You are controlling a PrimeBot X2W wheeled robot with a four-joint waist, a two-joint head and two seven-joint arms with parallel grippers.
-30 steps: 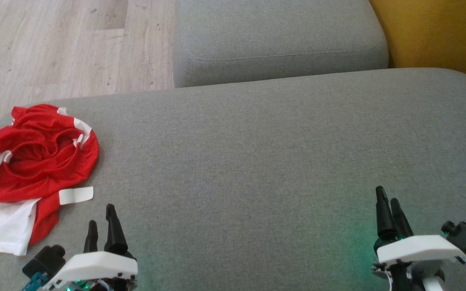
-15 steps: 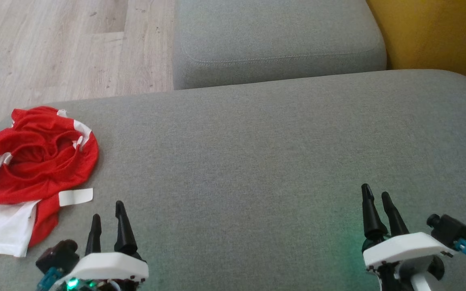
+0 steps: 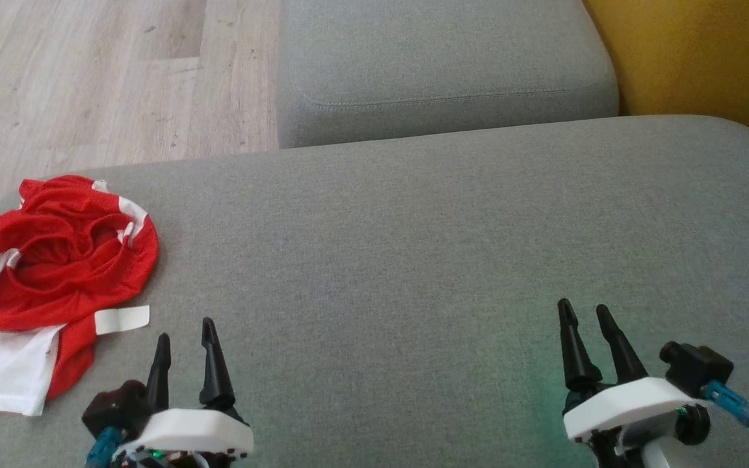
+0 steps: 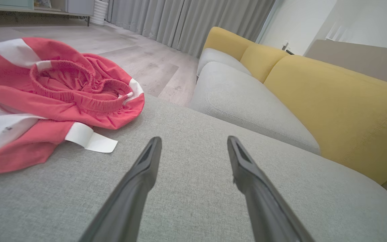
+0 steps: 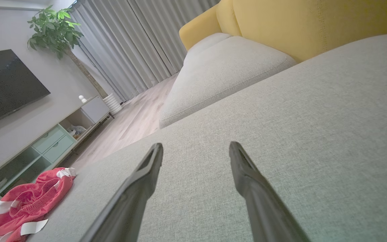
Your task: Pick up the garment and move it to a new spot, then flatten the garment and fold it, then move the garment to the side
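On the sofa, by size:
1. wide grey woven-fabric seat cushion (image 3: 413, 247): takes up most of head view. Garment lies at its far-left end; both grippers are over its near edge.
2. mustard-yellow upholstered backrest (image 3: 693, 58): upper right, behind the seats.
3. second grey fabric cushion (image 3: 439, 58): beyond item 1, stitched seam along its front.
4. pale wood-plank floor (image 3: 88, 78): upper left.
5. crumpled red mesh garment (image 3: 56, 260) w/ white panels: bunched on item 1, elastic waistband showing on top, not held.
6. left gripper (image 3: 185, 330): two dark tapered fingers spread apart, near garment's right side, not touching it.
7. right gripper (image 3: 583, 306): fingers likewise spread, over bare cushion, well apart from garment.
8. white rectangular label tab (image 3: 122, 319): flat on cushion at garment's near-right hem.
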